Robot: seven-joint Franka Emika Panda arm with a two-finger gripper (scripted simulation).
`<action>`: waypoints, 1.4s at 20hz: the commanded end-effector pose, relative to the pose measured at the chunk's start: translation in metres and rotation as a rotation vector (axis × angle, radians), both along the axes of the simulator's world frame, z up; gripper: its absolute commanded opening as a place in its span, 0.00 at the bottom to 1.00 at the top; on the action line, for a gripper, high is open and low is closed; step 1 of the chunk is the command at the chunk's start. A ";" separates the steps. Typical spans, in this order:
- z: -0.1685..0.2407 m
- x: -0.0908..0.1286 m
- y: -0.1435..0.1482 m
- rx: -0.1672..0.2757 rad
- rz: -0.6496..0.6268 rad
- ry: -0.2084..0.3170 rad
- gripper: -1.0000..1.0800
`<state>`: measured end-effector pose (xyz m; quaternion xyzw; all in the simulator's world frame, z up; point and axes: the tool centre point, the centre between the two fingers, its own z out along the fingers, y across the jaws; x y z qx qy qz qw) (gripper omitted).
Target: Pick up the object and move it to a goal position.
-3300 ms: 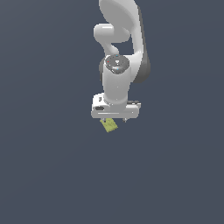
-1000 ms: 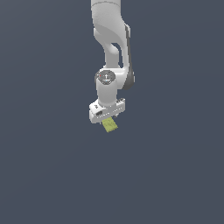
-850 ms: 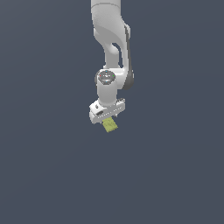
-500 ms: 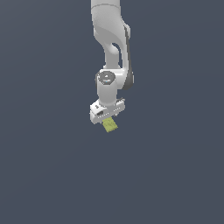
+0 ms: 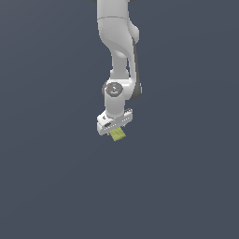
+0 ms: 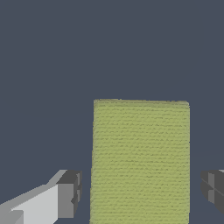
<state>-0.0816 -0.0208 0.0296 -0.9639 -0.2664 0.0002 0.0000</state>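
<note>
Object (image 6: 141,162) between open claw (image 6: 142,192) fingers, gaps visible.

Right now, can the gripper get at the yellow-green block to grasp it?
Probably yes. The block lies between the open gripper fingers, a gap on each side, nothing blocking.

A flat yellow-green block (image 6: 141,162) with a fine woven-looking texture fills much of the wrist view, lying on a plain dark grey-blue surface (image 6: 87,48). The gripper (image 6: 141,192) straddles it, spread apart: one grey fingertip (image 6: 69,194) on a white finger sits just beside one long edge, the other fingertip (image 6: 212,188) beside the opposite edge. A narrow gap shows between each fingertip and the block, so neither touches it.
</note>
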 end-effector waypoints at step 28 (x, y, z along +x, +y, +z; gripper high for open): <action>-0.011 0.021 0.025 -0.001 0.001 -0.003 0.00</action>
